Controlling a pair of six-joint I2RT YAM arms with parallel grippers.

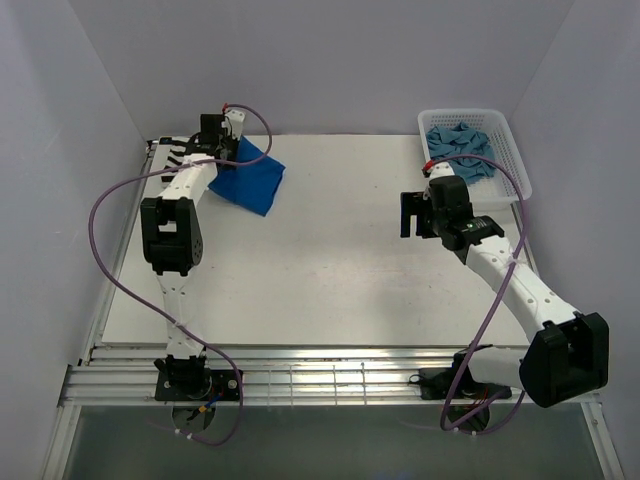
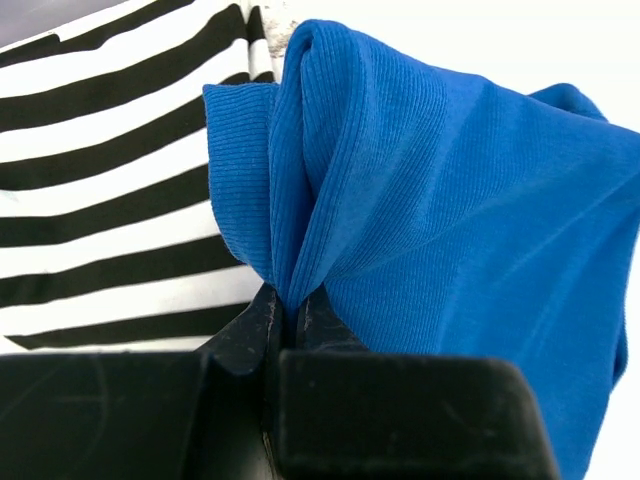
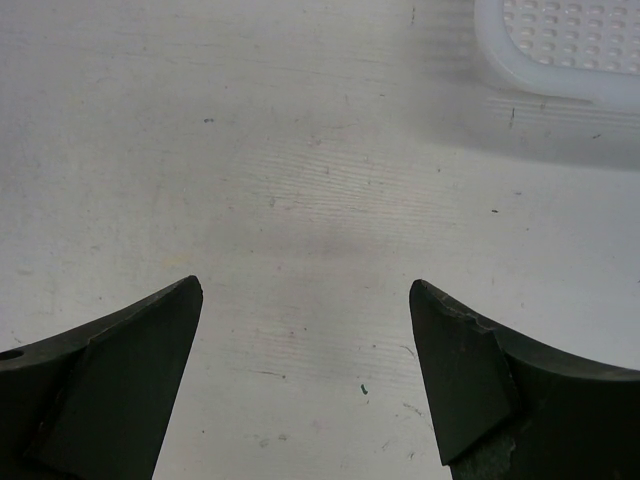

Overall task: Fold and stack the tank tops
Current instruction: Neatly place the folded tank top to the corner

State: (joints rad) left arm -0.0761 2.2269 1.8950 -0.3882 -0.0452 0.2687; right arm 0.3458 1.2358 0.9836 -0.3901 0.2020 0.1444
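left gripper (image 2: 288,312) pinches blue top (image 2: 460,220) — taut.

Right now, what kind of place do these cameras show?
Likely a lab robot cell: plain white walls box in a white table; cabled arms, left and right, are bolted at its edge.

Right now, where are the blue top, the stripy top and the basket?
blue top (image 1: 255,185): top view, its flat middle.
stripy top (image 2: 100,200): left wrist view, its striped cloth.
basket (image 1: 460,111): top view, its far rim.
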